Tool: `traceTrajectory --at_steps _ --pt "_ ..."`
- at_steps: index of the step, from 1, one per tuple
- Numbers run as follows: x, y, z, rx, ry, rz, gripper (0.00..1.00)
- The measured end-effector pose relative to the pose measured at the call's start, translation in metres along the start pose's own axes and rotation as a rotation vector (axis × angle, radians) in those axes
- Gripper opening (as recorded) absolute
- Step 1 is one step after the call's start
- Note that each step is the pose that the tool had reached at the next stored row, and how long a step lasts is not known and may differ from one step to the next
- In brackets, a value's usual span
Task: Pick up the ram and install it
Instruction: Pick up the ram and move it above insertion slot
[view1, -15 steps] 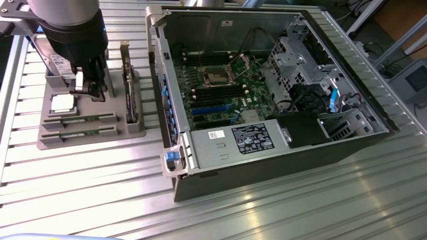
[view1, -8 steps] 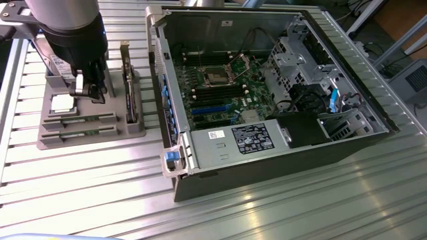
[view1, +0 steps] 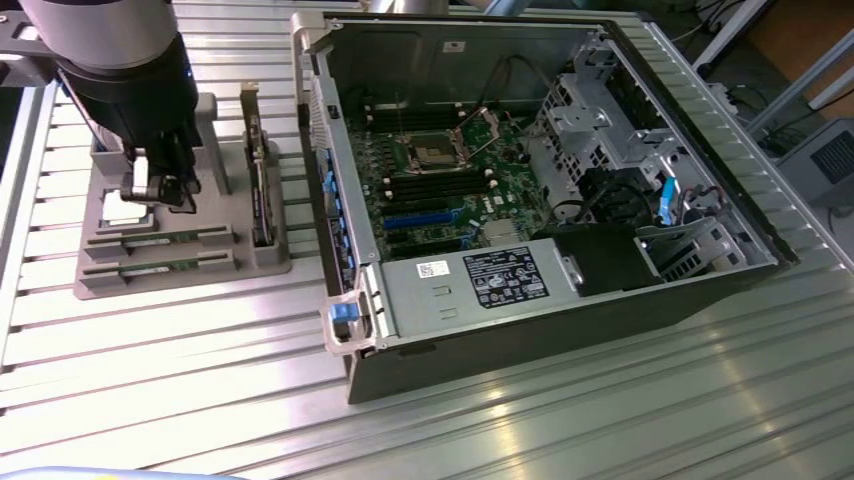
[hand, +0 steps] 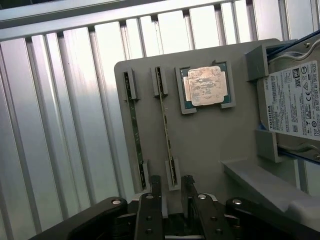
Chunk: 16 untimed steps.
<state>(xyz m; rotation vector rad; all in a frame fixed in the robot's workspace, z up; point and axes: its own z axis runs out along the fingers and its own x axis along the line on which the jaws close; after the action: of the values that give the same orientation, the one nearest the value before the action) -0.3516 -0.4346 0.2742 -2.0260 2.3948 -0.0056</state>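
We see a robotics lab bench: a ribbed metal table (view1: 534, 420), an opened computer case (view1: 561, 332), a grey parts holder (view1: 187, 272) and a robot arm (view1: 114, 40).

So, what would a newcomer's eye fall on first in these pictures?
First the open computer case, lying in the middle of the exterior view with its motherboard bare. Then the robot arm at that view's left, its open pincer low over a grey holder. In the wrist view a ram stick and a second ram stick stand on edge in the holder, next to a square silver processor chip.
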Motion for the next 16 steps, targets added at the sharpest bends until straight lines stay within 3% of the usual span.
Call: traceTrajectory --at_steps 10,16 --pt "0.013 0.0140 0.0070 0.0011 0.0061 0.000 0.30" --pt "0.020 0.0156 0.0116 0.0019 0.0111 0.000 0.30"
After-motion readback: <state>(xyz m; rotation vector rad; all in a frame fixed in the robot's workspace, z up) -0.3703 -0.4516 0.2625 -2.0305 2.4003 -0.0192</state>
